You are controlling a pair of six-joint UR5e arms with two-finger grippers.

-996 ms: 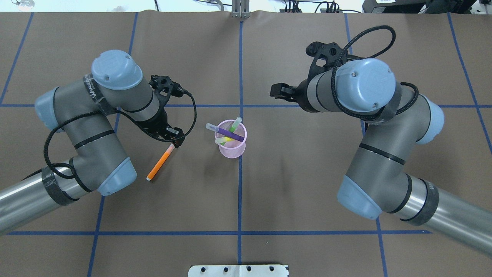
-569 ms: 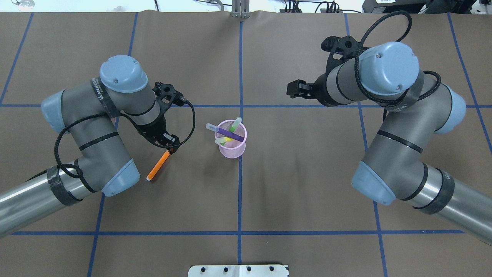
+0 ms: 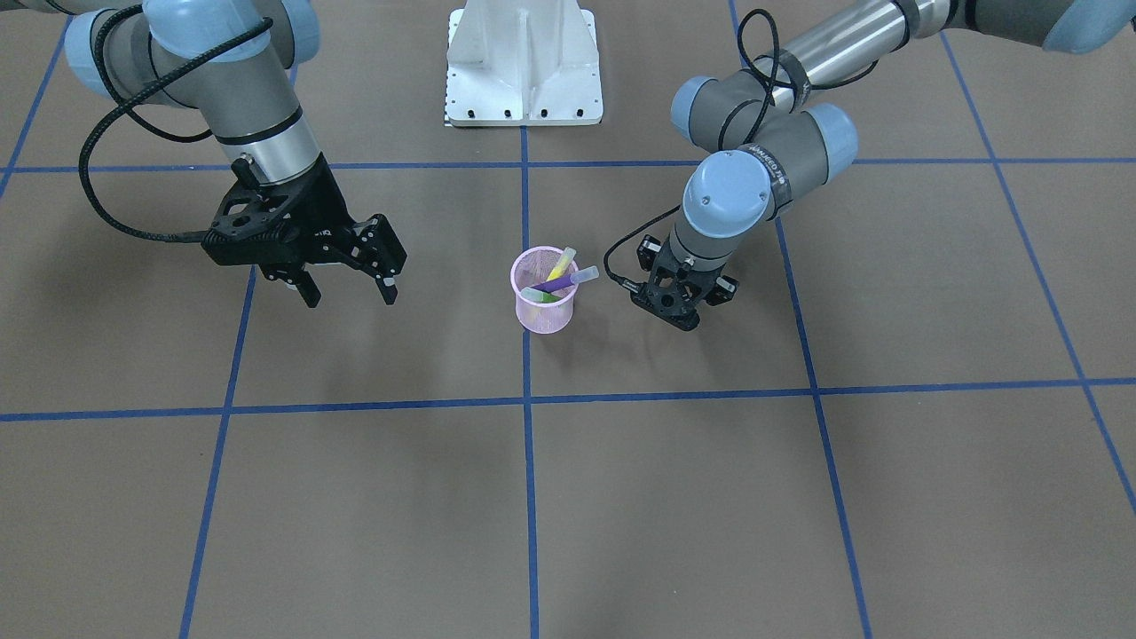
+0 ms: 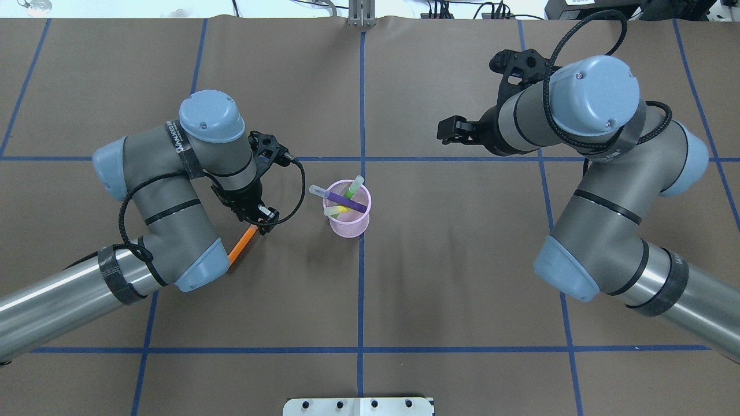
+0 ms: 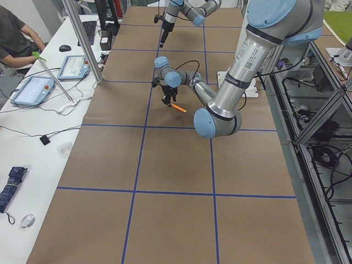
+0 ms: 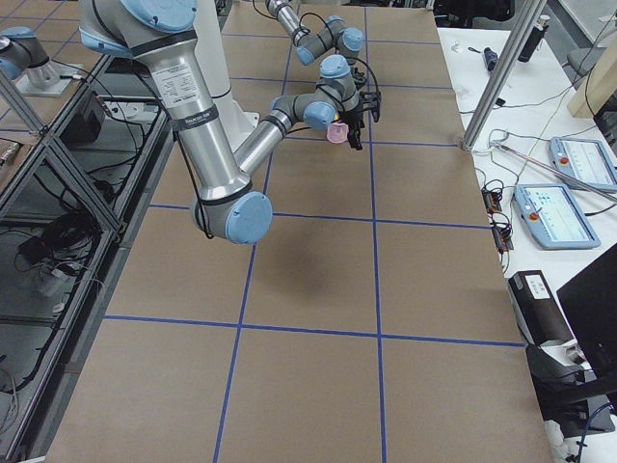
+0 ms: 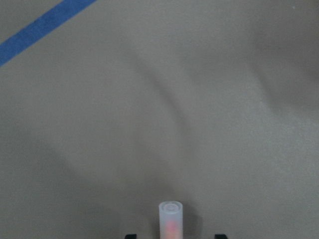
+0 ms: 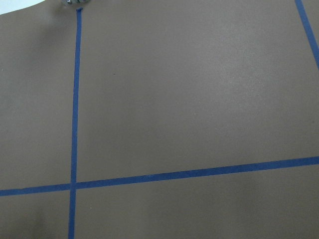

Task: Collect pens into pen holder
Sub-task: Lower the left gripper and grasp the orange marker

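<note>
**Three of four pens are sitting in the pen holder (image 4: 348, 224); the orange pen (image 4: 243, 244) is lying on the counter (image 4: 462, 277).**

The purple pen (image 4: 347, 202), green pen (image 4: 354, 186) and yellow pen (image 4: 337, 211) are leaning across the holder's mouth, probably crowding the last drop-in. The left end effector (image 4: 263, 224), jaws parted, is straddling the orange pen's capped end near the holder, with its cable (image 4: 300, 190) looping between them. The right end effector (image 3: 350, 298) is hanging well apart, spread wide and empty.

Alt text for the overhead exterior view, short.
Left end effector sits over one end of the orange pen lying on the table, beside the pink pen holder, which holds the purple pen, green pen and yellow pen. Right end effector hangs far right.
</note>
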